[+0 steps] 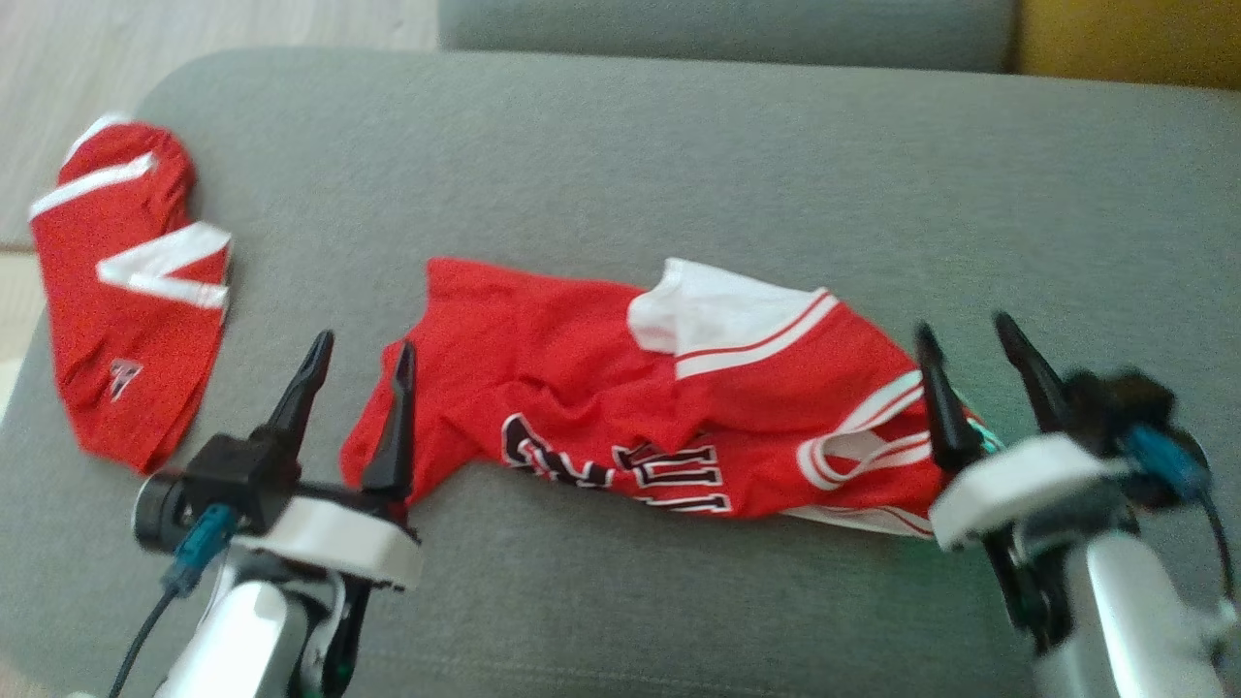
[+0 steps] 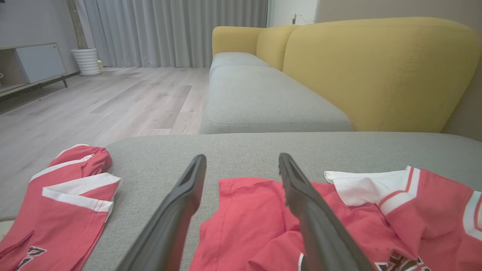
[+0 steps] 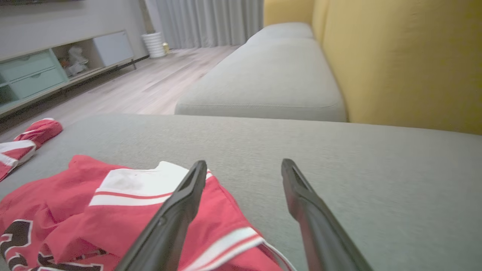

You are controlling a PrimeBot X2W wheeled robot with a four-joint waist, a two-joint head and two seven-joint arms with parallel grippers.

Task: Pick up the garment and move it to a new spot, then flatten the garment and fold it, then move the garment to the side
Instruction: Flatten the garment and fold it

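Note:
The garment [image 1: 640,407] is a red jersey with white trim and black lettering, lying crumpled across the middle of the grey cushion [image 1: 620,165]. My left gripper [image 1: 361,351] hovers open at the jersey's left end, its right finger over the red cloth [image 2: 244,222]. At the jersey's right end my right gripper [image 1: 965,334] is open too, with its left finger over the striped white edge [image 3: 150,188]. Nothing is held between either pair of fingers.
A second red piece with white stripes [image 1: 121,291] lies at the cushion's far left edge. A yellow backrest [image 2: 376,71] runs along the right, another grey seat cushion [image 2: 263,98] lies beyond, and wood floor [image 2: 94,101] lies to the left.

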